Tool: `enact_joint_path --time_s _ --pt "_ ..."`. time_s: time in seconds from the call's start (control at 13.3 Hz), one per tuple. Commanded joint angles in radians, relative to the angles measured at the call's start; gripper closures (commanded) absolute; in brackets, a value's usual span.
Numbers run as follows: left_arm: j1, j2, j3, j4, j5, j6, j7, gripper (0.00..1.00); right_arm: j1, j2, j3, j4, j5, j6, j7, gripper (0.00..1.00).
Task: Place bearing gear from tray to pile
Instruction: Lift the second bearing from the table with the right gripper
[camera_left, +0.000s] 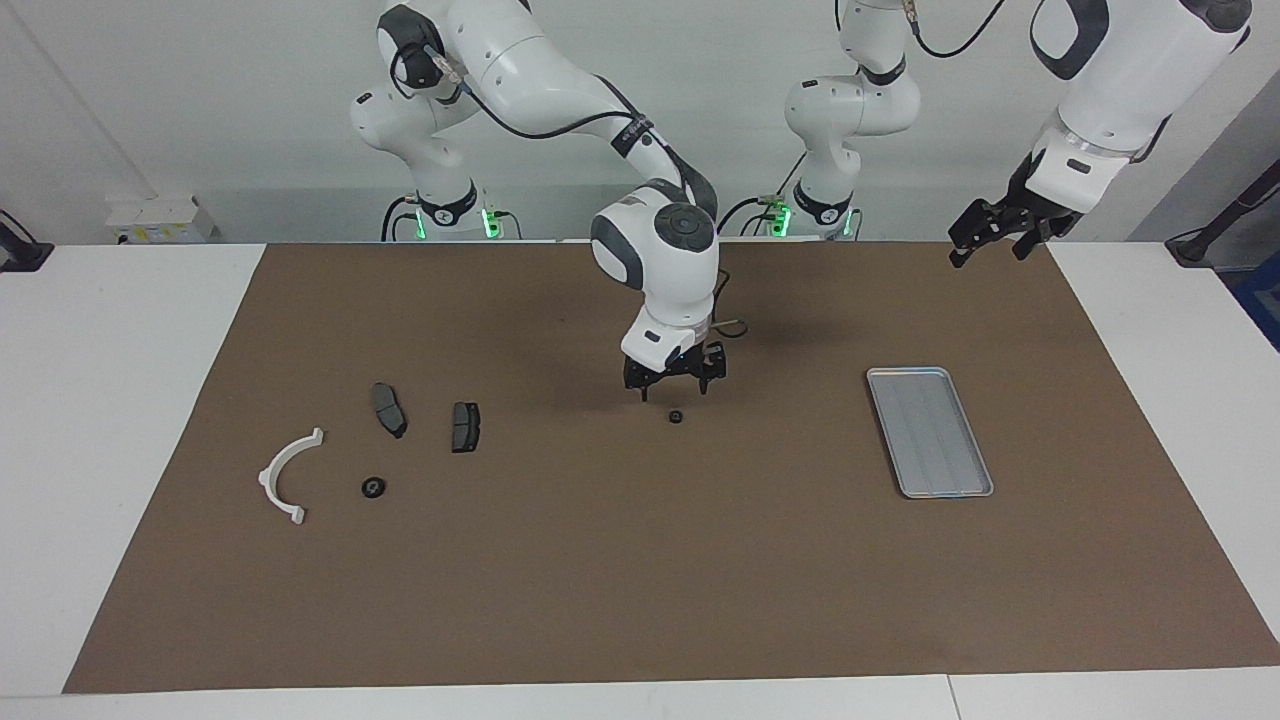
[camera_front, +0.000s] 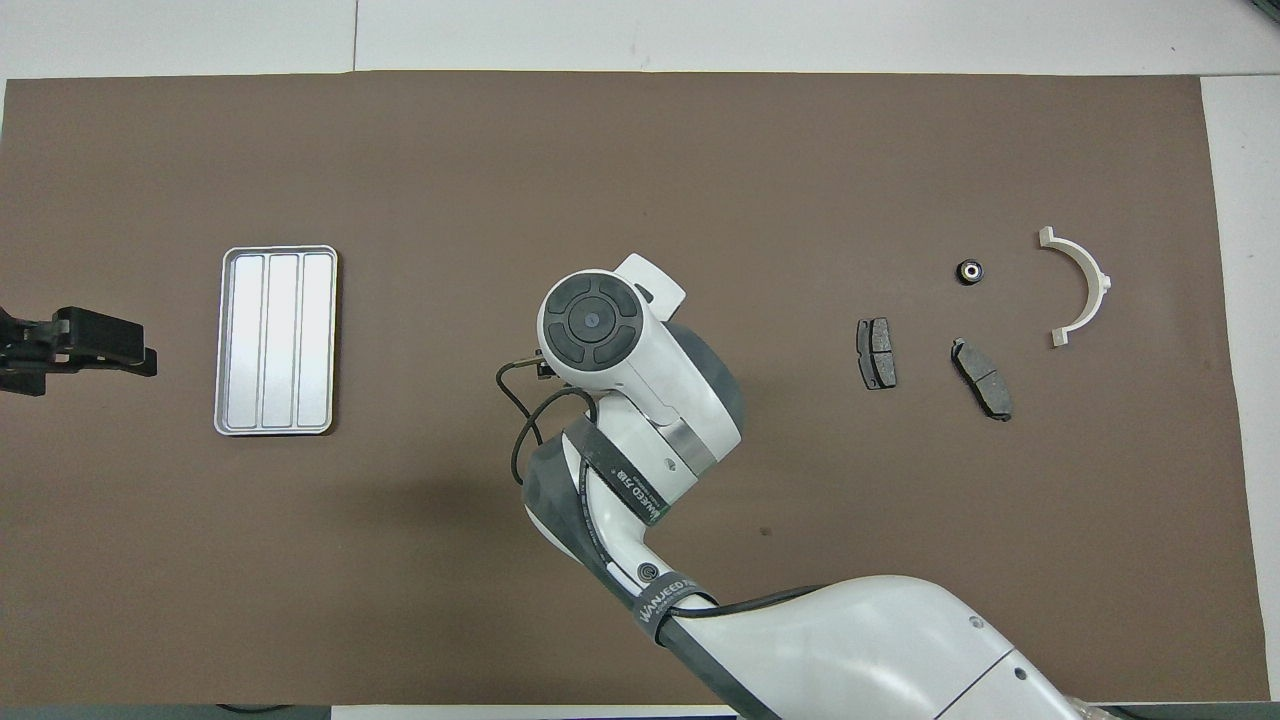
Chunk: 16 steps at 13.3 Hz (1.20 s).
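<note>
Over the mat's middle, just above a small bearing gear (camera_left: 676, 416) lying on the mat, I am holding my right gripper (camera_left: 673, 385) with fingers spread. Up over the table edge by the tray (camera_left: 929, 431), my left gripper (camera_left: 990, 240) is waiting, fingers apart. Toward my right arm's end, the pile (camera_left: 385, 440) is lying, a second gear (camera_left: 373, 487) in it.

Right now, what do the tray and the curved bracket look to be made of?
The tray looks like metal: silvery, dull sheen, pressed lengthwise ridges and a raised rim. The curved bracket is probably plastic: white, matte, evenly coloured, though painted metal can't be ruled out.
</note>
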Motion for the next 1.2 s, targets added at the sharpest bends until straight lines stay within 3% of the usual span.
enact_joint_path --time_s 0.0,0.15,0.45,1.13 --pt "0.006 0.066 -0.005 0.062 0.005 0.007 0.012 0.0 0.002 0.011 0.003 -0.024 0.013 0.052 0.007 0.02" --pt "0.003 0.107 -0.008 0.105 0.006 -0.008 0.012 0.0 0.011 0.02 0.003 -0.024 0.013 0.06 0.01 0.03" --pt "0.003 0.097 -0.008 0.102 0.006 -0.072 0.009 0.0 0.012 0.03 0.003 -0.04 0.014 0.095 0.01 0.03" --pt "0.0 0.088 -0.006 0.088 0.005 -0.059 0.0 0.0 0.011 0.039 0.003 -0.099 0.013 0.172 0.005 0.05"
